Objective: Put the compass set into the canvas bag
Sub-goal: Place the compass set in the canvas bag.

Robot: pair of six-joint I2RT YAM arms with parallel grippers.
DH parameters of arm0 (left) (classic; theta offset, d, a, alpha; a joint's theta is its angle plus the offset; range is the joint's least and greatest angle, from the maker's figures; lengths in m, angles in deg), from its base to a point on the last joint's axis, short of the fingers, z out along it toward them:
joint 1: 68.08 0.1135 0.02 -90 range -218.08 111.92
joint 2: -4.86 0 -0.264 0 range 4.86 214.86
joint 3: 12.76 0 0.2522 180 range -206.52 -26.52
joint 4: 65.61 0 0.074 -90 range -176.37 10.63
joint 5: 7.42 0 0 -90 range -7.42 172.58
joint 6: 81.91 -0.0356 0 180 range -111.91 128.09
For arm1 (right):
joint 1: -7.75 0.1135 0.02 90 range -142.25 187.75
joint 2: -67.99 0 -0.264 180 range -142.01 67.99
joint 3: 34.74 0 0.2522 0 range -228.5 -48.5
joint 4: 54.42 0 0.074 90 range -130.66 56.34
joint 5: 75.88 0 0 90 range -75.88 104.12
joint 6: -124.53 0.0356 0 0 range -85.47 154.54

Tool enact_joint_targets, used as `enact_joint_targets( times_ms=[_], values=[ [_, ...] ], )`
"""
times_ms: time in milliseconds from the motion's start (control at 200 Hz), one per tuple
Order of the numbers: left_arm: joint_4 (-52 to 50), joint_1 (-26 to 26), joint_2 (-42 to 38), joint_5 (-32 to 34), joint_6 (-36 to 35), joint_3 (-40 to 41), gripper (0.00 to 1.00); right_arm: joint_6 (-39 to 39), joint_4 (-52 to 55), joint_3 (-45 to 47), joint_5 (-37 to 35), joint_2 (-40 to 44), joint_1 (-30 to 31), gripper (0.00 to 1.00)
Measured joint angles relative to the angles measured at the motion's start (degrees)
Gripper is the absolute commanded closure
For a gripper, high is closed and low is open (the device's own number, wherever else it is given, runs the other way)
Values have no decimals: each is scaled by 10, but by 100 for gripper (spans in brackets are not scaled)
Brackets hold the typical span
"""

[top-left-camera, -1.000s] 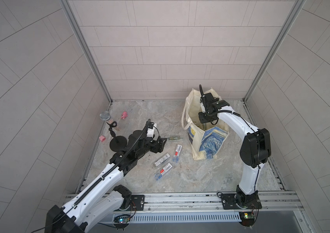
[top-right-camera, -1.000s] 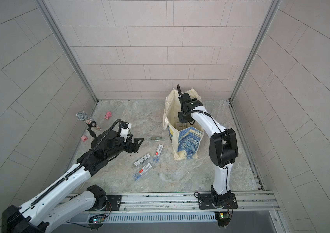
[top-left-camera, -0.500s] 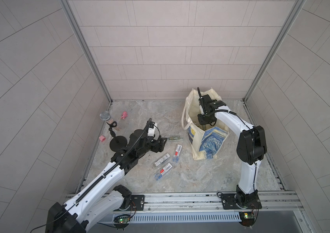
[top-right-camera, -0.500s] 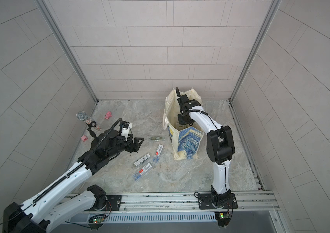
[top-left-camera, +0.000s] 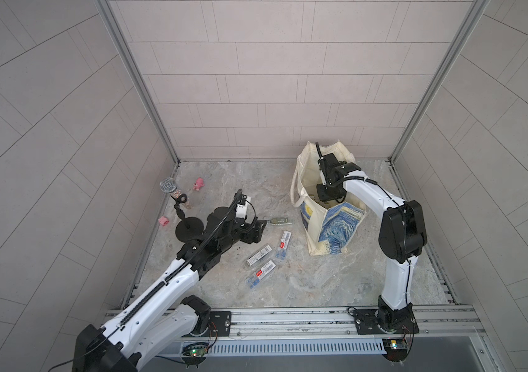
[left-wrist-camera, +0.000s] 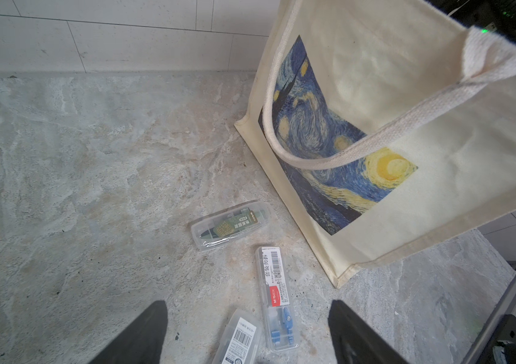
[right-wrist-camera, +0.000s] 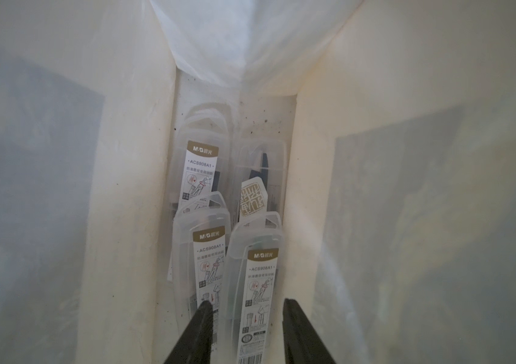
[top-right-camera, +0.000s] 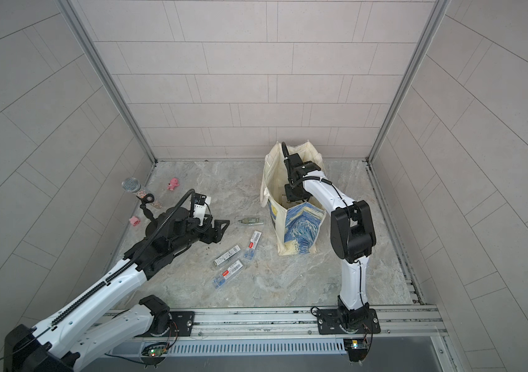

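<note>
"M&G", "ACS908A1" on compass set label (right-wrist-camera: 261, 277)

canvas bag (top-left-camera: 340, 225): cream, blue-and-yellow swirling night-sky print | loose compass sets (top-left-camera: 283, 244), bag's 8 o'clock: clear cases, white barcode labels, red patches, blue parts | green-label compass set (top-left-camera: 278, 221), bag's 9 o'clock: clear, green-gold label | bagged compass sets (right-wrist-camera: 258, 283): clear, white labels headed gold-brown | tabletop (top-left-camera: 320, 283): grey-beige marbling | small figures (top-left-camera: 199, 184), tabletop's 10 o'clock: pink
</note>
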Motion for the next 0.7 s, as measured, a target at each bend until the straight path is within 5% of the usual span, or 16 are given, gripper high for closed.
enact_joint_targets(
  times_ms=[295, 701],
  values=[
    [-75, 0, 2, 45, 14, -28, 15, 2, 4, -10, 2, 45, 0, 55],
    [-267, -14, 32, 87, 96, -52, 9, -2, -59, 32, 14, 281, 0, 46]
  ],
)
